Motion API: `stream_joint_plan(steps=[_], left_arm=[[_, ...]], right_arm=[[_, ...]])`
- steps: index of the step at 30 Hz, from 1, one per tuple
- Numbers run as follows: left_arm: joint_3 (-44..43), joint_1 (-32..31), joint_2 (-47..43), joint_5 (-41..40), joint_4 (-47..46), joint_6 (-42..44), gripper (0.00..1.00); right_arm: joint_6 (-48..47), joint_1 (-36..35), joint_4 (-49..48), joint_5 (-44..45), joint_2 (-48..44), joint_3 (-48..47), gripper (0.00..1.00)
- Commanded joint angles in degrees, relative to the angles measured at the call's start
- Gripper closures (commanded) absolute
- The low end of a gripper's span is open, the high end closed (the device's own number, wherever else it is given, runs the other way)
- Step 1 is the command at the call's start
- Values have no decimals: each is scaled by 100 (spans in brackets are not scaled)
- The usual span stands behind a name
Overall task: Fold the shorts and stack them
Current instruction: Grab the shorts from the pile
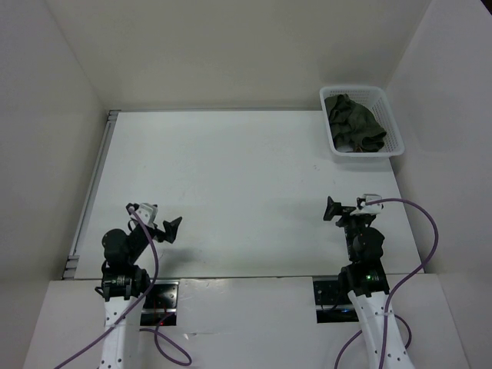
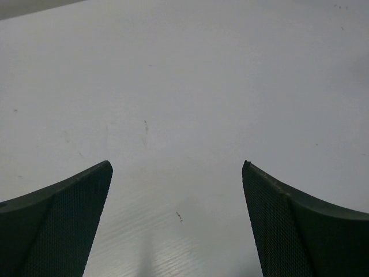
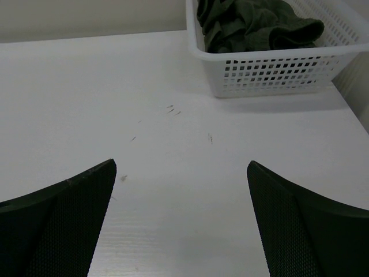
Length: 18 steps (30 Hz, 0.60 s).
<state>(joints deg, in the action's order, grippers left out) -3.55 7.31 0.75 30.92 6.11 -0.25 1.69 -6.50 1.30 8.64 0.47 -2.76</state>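
Observation:
The dark olive-green shorts (image 1: 354, 121) lie crumpled inside a white lattice basket (image 1: 393, 132) at the far right of the table. They also show in the right wrist view (image 3: 248, 20), bunched up at the top. My left gripper (image 1: 171, 227) is open and empty, low over the bare table near the front left; in the left wrist view (image 2: 177, 167) only white table shows between its fingers. My right gripper (image 1: 334, 211) is open and empty near the front right, well short of the basket (image 3: 277, 69).
White walls close in the table on the left, back and right. A metal rail (image 1: 92, 192) runs along the table's left edge. The white table top (image 1: 231, 177) lies between the grippers and the basket.

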Motion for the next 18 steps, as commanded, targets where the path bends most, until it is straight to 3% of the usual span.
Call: stream_joint_plan(steps=[1, 5, 7, 9, 12, 14, 18], left_arm=[[-225, 16, -75, -482, -655, 25, 0], [-164, 16, -75, -1050, -1128, 25, 0], [-163, 68, -75, -1544, -1322, 25, 0], [-163, 138, -75, -1336, -1323, 25, 0], [-216, 139, -75, -652, -1323, 25, 0], [-269, 139, -75, -386, -1323, 25, 0], [-330, 139, -75, -51, -1445, 25, 0]], right_arm=[[182, -35, -165, 191, -82, 259, 2], [-125, -35, -1006, -90, -82, 259, 2], [41, -35, -1841, -239, -82, 259, 2], [548, -35, -2159, -512, -82, 181, 2], [1709, -35, -1582, -1609, -82, -250, 2], [2491, -35, -521, -2075, -82, -803, 2], [3731, -35, 764, -2077, -82, -1542, 2]])
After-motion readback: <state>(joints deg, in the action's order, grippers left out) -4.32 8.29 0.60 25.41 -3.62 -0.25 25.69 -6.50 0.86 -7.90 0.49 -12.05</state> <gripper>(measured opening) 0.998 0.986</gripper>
